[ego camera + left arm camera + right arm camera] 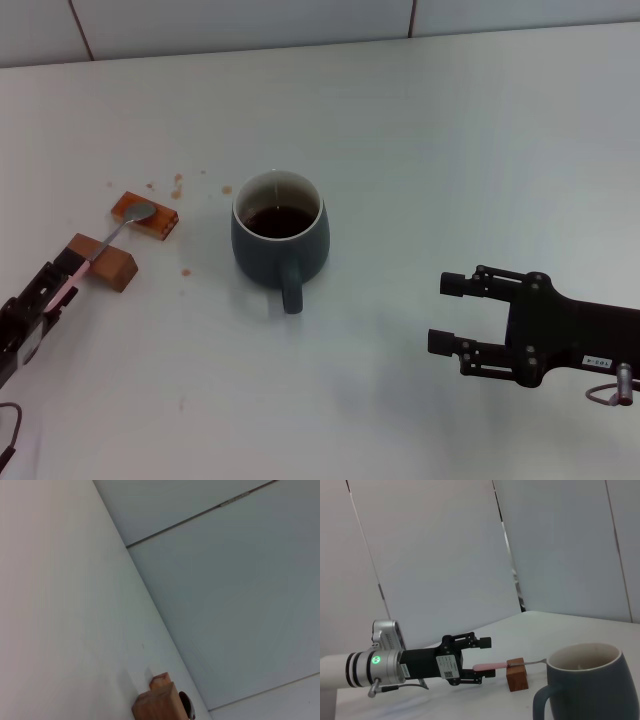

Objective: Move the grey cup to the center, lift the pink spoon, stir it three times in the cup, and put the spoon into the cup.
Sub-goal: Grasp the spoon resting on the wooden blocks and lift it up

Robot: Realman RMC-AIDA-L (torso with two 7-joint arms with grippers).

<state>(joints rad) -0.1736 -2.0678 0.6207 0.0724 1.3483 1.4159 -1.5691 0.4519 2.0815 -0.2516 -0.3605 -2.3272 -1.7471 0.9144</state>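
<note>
The grey cup stands upright near the table's middle with dark liquid inside, its handle turned toward me; it also fills the near corner of the right wrist view. The pink spoon lies across two small blocks left of the cup, its metal bowl on the orange one and its pink handle over the brown one. My left gripper is open at the handle's end, one finger on each side of it with a gap showing. My right gripper is open, low over the table right of the cup.
An orange block and a brown block hold the spoon up. Brown spots dot the white table near them. A panelled wall runs behind.
</note>
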